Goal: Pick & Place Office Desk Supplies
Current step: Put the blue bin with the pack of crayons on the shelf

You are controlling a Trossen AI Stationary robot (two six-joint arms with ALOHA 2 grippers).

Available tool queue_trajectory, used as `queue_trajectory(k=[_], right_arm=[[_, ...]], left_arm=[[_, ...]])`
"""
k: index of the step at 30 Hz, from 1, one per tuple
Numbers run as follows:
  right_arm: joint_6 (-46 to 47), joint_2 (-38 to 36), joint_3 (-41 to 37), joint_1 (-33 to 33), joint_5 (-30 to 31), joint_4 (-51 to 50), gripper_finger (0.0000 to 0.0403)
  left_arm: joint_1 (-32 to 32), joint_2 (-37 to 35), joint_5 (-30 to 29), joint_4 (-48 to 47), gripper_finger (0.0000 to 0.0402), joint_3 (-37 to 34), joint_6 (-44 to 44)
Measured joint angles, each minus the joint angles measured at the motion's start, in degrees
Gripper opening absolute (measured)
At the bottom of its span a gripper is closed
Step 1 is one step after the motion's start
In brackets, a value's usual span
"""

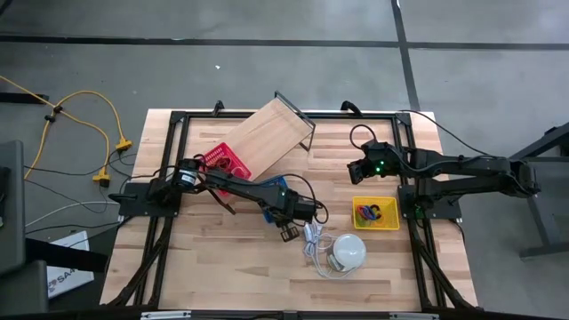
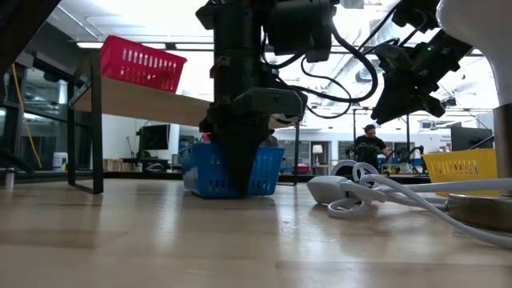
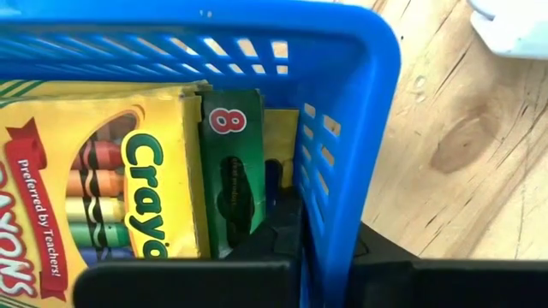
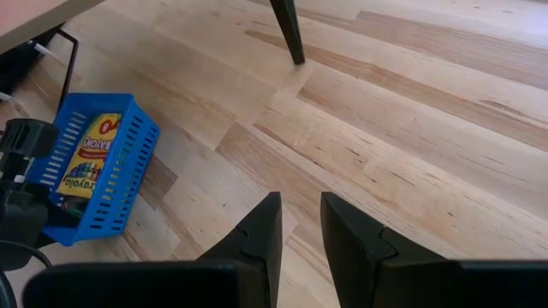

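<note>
Left gripper [image 2: 240, 172] down at the blue plastic basket [image 3: 342, 128] in the middle of the wooden tabletop [image 1: 222, 267], fingers [image 3: 282, 231] pinching the basket's wall, one inside, one outside. Yellow crayon box [image 3: 94, 171] and green crayon box [image 3: 233, 171] standing in that basket. Right gripper [image 4: 300, 227] up in the air, fingers a little apart, holding nothing. Small bright clip pieces [image 1: 373, 213] in the yellow tray [image 1: 357, 224] near the right arm.

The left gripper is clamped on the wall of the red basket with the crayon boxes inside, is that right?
Not the red one. The left wrist view shows the left gripper shut on the wall of the blue basket, with the crayon boxes inside.
</note>
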Motion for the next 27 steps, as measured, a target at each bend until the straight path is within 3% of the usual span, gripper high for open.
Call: queue_trajectory(k=[14, 27], right_arm=[[0.0, 0.0, 0.0, 0.0, 0.0, 0.0, 0.0071], [0.0, 0.0, 0.0, 0.0, 0.0, 0.0, 0.0071]], left_arm=[[-0.9, -1.3, 0.3, -1.3, 0.0, 1.1, -0.9], [-3.5, -1.4, -1.2, -8.9, 0.0, 11.0, -1.1]])
